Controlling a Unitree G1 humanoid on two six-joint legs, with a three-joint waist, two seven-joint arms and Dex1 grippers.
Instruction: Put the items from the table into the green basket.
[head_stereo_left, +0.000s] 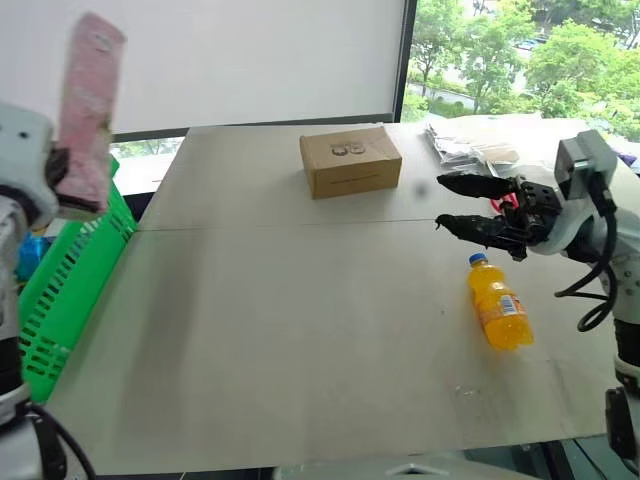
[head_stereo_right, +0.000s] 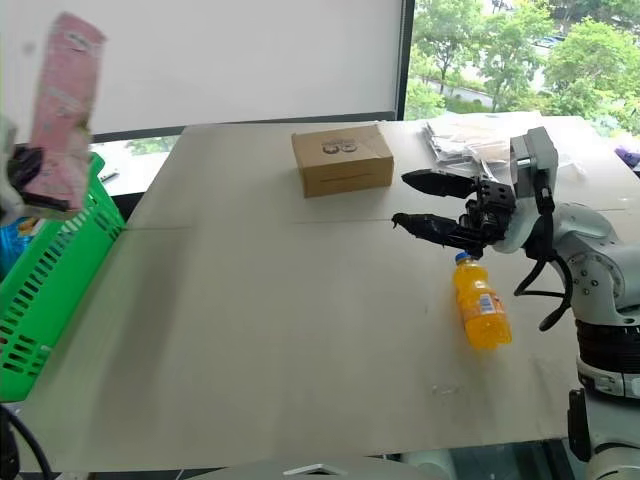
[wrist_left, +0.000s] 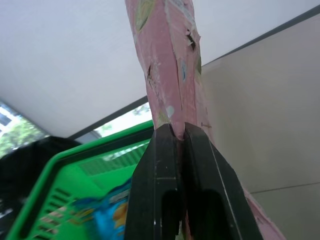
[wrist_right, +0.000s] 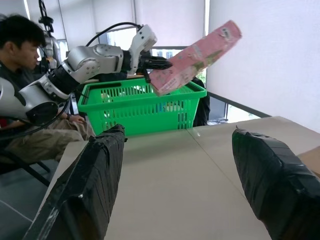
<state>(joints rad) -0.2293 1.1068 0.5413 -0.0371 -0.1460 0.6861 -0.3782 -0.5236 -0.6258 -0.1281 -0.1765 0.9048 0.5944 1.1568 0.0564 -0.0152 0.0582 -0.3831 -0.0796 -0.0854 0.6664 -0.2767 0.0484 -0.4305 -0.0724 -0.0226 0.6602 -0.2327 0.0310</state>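
While the pink package (head_stereo_left: 88, 105) hangs upright over the green basket (head_stereo_left: 70, 275), pinched at its lower end between the pressed-together jaws of the left gripper (wrist_left: 179, 150), we enter the step in hand as the delivery of the first item: lifted clear of the bench (head_stereo_left: 300, 330), held above the basket's rim, not yet let go.

Item, orange bottle (head_stereo_left: 497, 304): lying on its side on the bench, blue cap toward the far edge, just below the right gripper (head_stereo_left: 462, 205). That gripper's jaws are spread wide with nothing between them, pointing across the bench toward the basket side; they stand above the bottle, apart from it.

Next move, as we judge it: bring the package over the basket's open top and part the left jaws so it drops inside. Being long, it may catch on the rim if released off-centre. After that the bottle remains; it is round and could roll when nudged.

Basket contents: a blue and orange packet (wrist_left: 107, 215) lies inside, blurred.

Surface: wide, pale grey-beige bench with a straight seam across it; the basket sits off its left edge. Also on it: a brown cardboard box (head_stereo_left: 349, 160) toward the far side and a heap of clear-wrapped oddments (head_stereo_left: 470, 145) at the far right.

Room: white blind behind, window with green trees at right. A seated person (wrist_right: 20, 75) is beyond the basket.
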